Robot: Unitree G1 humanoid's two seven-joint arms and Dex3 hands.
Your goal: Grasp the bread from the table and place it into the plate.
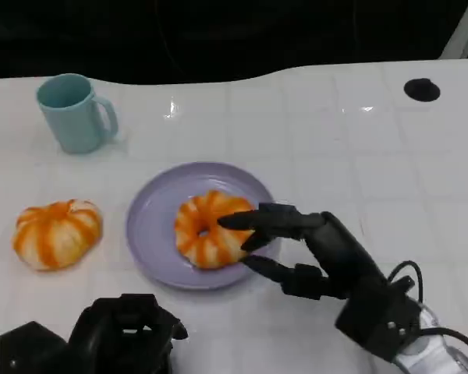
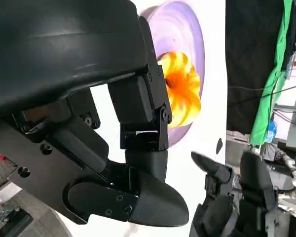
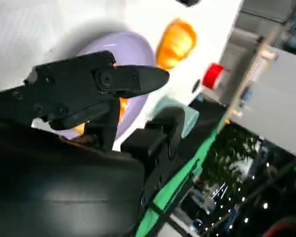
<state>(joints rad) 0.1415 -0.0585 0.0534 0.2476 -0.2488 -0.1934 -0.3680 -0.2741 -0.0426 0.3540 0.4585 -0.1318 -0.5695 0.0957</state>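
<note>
Surface: white table (image 1: 320, 148) under both my hands, dark background beyond its far edge.
Right hand: my right hand (image 1: 312, 249) reaches in from the near right, fingers (image 1: 253, 220) spread and stretched toward the plate; upper fingertips lie over the bread's near-right side, thumb lower, over the plate. I cannot tell whether they touch the bread; nothing is clasped.
Bread: orange-and-white striped ring of bread (image 1: 207, 228) lies in the plate, right at my right fingertips.
Plate: lavender plate (image 1: 152, 214) sits ahead and to the left of my right hand, ahead of my left hand.
Left hand: my left hand (image 1: 125, 331) rests low at the near edge, fingers curled in, holding nothing.
Second bread: another orange striped piece (image 1: 57, 232) lies on the table, ahead and left of my left hand, apart from the plate.
Mug: light blue mug (image 1: 74, 113) stands well beyond it.
Far mark: small black disc (image 1: 421, 89) well beyond my right hand.
</note>
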